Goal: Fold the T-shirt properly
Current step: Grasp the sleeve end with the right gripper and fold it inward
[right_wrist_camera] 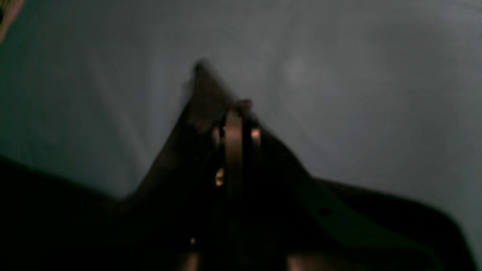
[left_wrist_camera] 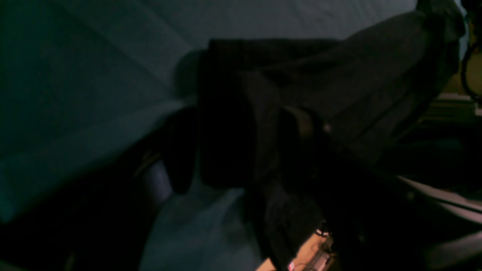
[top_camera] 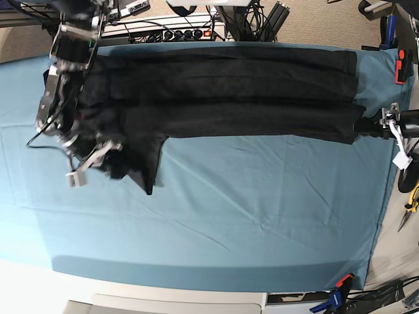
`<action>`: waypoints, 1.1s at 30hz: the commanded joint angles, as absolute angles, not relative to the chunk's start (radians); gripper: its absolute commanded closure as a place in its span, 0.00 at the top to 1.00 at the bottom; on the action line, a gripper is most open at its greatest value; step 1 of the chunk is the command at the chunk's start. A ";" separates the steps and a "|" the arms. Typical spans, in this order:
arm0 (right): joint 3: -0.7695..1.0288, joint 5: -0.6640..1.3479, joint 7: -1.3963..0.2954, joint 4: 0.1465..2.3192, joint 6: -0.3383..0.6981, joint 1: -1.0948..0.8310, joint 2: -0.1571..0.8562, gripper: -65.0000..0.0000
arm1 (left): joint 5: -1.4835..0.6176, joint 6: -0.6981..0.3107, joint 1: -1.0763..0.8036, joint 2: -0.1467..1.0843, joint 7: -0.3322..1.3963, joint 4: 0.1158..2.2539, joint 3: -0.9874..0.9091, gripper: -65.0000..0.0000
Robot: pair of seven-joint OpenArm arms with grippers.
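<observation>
The black T-shirt [top_camera: 222, 91] lies as a long band across the far half of the table, with one sleeve hanging forward at its left end. My right gripper [top_camera: 98, 154] sits over that left end, shut on a pinched-up peak of the dark cloth [right_wrist_camera: 180, 169]; its fingertips [right_wrist_camera: 233, 113] press together in the right wrist view. My left gripper [top_camera: 361, 127] is at the shirt's right end. In the dim left wrist view its jaws [left_wrist_camera: 241, 143] stand apart, with bunched shirt cloth [left_wrist_camera: 357, 82] lying between and over them.
A teal table cloth [top_camera: 229, 216] covers the table. A power strip and cables [top_camera: 163, 31] run along the back edge. An orange clamp [top_camera: 399, 65] and pliers [top_camera: 409, 206] are at the right edge, a blue clamp [top_camera: 337, 297] at the front right.
</observation>
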State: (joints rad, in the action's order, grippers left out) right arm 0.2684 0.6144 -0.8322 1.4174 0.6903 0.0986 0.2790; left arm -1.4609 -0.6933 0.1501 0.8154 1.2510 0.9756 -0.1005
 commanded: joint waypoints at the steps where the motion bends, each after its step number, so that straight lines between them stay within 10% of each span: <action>1: 0.266 0.639 -0.813 1.480 0.698 0.092 0.294 0.00 | -1.484 -0.698 0.169 0.845 1.237 0.987 -0.112 0.54; 15: 0.262 0.637 -0.830 1.971 0.698 -0.348 0.294 0.00 | -1.484 -0.698 0.169 0.845 1.236 0.987 -0.112 0.54; 33: 0.261 0.718 -0.798 2.042 0.698 -0.547 0.243 0.00 | -1.484 -0.698 0.172 0.839 1.229 0.987 -0.112 0.54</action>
